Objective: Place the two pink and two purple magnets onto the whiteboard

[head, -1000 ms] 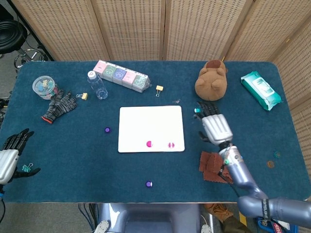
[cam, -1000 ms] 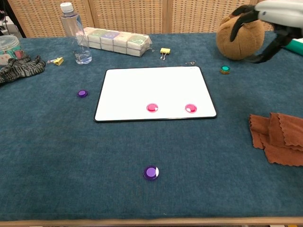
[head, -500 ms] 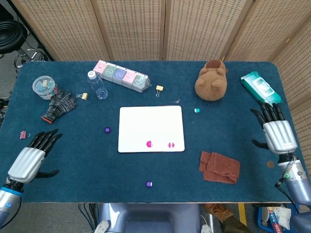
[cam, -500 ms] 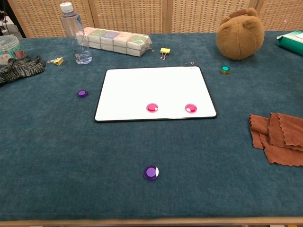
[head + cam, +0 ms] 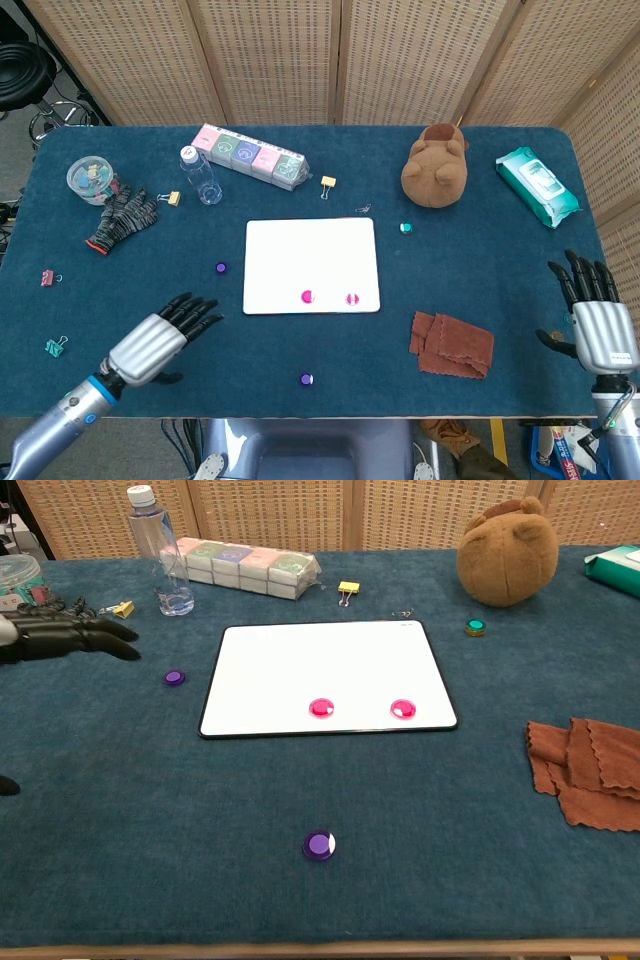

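Head view: both pink magnets (image 5: 307,296) (image 5: 351,298) are seated on the whiteboard (image 5: 310,245); purple magnets lie off it at 9 (image 5: 221,268) and 6 o'clock (image 5: 306,379). Left hand (image 5: 160,338), spread and empty, is judged bound for one. Right hand (image 5: 600,322), spread and empty, is still moving at the table's 4 o'clock.

The left hand (image 5: 60,640) is cut off by the chest view's edge, as is the wipes pack (image 5: 615,562).
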Controlling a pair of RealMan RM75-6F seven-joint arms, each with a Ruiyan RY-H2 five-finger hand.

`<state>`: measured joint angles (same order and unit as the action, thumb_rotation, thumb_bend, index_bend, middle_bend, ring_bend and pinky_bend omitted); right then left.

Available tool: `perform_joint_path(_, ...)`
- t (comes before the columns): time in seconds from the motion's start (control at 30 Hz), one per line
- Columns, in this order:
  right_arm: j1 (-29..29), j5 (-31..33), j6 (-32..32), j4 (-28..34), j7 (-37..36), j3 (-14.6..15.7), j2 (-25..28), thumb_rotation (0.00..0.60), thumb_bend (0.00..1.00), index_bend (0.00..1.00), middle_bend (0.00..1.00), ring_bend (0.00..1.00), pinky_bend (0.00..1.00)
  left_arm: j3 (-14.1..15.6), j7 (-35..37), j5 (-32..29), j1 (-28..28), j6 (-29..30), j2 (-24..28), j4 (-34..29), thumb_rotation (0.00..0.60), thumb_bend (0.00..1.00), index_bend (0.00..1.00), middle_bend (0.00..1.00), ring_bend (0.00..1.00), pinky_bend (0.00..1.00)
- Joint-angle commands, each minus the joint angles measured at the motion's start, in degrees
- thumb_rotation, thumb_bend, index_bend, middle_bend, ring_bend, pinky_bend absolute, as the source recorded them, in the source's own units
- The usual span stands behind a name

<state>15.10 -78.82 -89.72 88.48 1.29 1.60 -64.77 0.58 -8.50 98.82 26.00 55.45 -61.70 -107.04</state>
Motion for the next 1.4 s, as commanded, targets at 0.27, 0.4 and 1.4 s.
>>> perform_joint_path(0.27,-3.5,-1.6,-1.6,0.6,-2.3,-0.6,-0.6,0.6,0.0,0.1,0.0,0.0,0.0,-2.2,-7.0,-2.6,8.0,-9.8,-6.4,-1.7,0.6,0.1,0.22,0.0,0.0,0.0)
perform_joint_path(0.4,-4.1,-1.9,-1.3,0.1,-2.7,-1.1,-0.7,0.6,0.0,0.1,0.0,0.0,0.0,-3.1,-10.6,-4.2,10.0,-11.7,-8.6,-1.4,0.6,0.12,0.24,0.0,0.0,0.0)
perform_joint_path(1.4,-6.4,-3.3,2.1,-0.5,-5.0,-5.1,-0.2,0.6,0.0,0.11,0.0,0.0,0.0,-4.3,-33.9,-30.6,25.0,-18.4,-25.9,2.8,0.6,0.23,0.34,0.0,0.0,0.0)
